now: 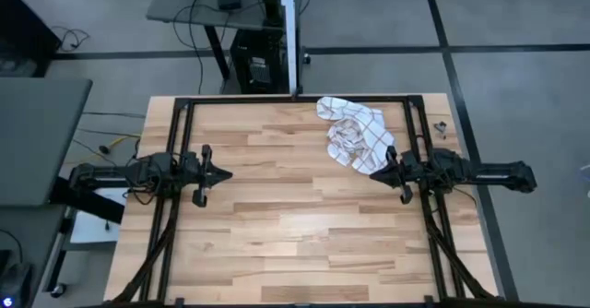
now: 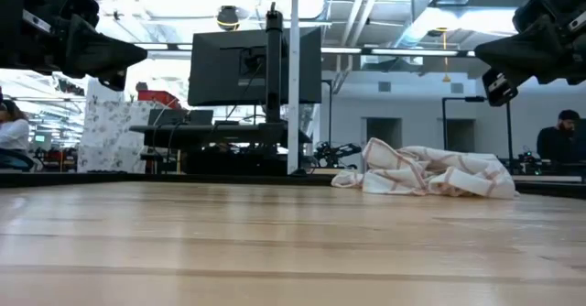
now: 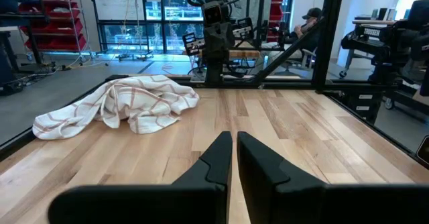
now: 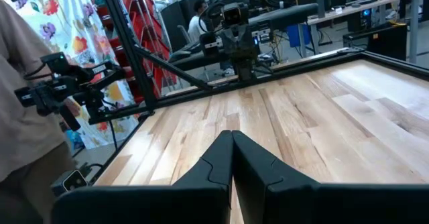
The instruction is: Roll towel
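Thin, soft cloth in the towel (image 1: 355, 133), white with reddish-brown grid lines, crumpled and matt. Pale wood planks in the desk (image 1: 295, 243), smooth with a light sheen. Dark matt plastic on the left pincer (image 1: 208, 173) and right pincer (image 1: 396, 171). Black metal frame (image 1: 181, 105) round the desk.

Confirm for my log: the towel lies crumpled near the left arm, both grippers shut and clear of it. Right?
Not quite. The towel lies crumpled near the right gripper, not the left gripper, as the high view shows. Both are shut and off it.
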Tool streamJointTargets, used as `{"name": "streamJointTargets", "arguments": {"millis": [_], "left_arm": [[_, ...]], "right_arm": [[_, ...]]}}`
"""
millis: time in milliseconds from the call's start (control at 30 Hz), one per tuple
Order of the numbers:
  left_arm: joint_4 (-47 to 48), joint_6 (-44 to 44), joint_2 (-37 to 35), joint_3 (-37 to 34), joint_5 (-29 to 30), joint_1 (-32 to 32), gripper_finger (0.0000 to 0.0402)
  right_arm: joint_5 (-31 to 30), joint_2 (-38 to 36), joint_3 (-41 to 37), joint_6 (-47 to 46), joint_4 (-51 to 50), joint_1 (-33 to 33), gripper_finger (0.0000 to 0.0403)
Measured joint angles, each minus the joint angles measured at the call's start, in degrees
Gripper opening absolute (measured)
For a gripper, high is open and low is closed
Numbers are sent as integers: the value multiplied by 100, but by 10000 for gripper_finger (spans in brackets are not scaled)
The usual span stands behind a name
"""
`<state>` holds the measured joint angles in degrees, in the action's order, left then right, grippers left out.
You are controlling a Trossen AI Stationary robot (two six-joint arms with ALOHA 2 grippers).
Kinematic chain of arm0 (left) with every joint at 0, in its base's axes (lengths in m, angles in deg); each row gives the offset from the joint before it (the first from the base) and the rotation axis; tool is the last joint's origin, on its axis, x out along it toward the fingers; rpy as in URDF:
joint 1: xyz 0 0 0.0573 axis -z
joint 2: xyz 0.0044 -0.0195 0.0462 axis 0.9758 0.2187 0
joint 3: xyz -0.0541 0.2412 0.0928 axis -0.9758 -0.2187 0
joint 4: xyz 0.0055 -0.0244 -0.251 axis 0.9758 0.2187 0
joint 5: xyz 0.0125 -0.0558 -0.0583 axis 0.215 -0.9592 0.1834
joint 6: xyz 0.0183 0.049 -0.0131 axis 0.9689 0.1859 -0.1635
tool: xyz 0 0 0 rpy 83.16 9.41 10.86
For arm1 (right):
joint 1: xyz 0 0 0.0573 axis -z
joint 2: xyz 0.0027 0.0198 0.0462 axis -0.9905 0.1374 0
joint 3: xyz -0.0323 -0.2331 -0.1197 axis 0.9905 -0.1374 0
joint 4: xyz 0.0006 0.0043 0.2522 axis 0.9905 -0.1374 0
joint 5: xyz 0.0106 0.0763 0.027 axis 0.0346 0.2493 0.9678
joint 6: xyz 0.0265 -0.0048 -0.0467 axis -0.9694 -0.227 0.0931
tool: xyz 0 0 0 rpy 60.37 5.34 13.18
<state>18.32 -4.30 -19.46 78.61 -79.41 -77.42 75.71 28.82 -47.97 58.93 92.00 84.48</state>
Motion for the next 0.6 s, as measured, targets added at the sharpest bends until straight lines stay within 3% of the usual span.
{"name": "streamJointTargets", "arguments": {"millis": [333, 433, 600], "left_arm": [[-78, 89, 0, 0, 28, -2, 8], [-108, -426, -1, 0, 79, -2, 8], [-222, -1498, -4, 0, 979, -2, 8]], "right_arm": [[-1, 2, -1, 0, 0, -1, 0], [0, 2, -2, 0, -1, -1, 0], [-1, -1, 0, 6, 0, 4, 0]]}}
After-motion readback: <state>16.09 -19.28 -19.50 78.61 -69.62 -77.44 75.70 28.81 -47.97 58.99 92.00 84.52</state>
